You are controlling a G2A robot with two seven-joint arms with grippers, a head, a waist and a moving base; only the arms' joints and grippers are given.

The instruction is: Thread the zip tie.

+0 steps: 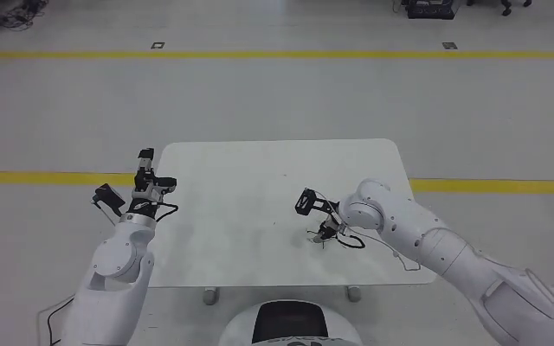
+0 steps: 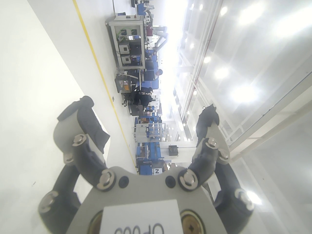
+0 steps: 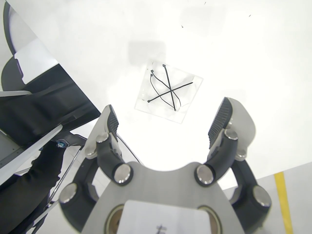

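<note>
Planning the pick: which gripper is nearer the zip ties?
The right gripper: open, it hovers over the zip ties; the left gripper faces away from them.

Table middle: we find open surface on the white rounded-corner table (image 1: 260, 182) between the two arms, wide enough for a pass.
Around the ties: the thin black plastic zip ties (image 3: 168, 88) cross and touch on a clear square plastic sheet (image 3: 187, 98), with open table all round it.
Way down: the right gripper (image 3: 168, 104) hangs above the sheet, fingers (image 3: 219, 115) spread, path open.
Left edge: the left gripper (image 2: 147, 104), fingers spread, sits well apart from the ties.
Near right: the white right arm (image 1: 415, 233) overhangs that corner.
</note>
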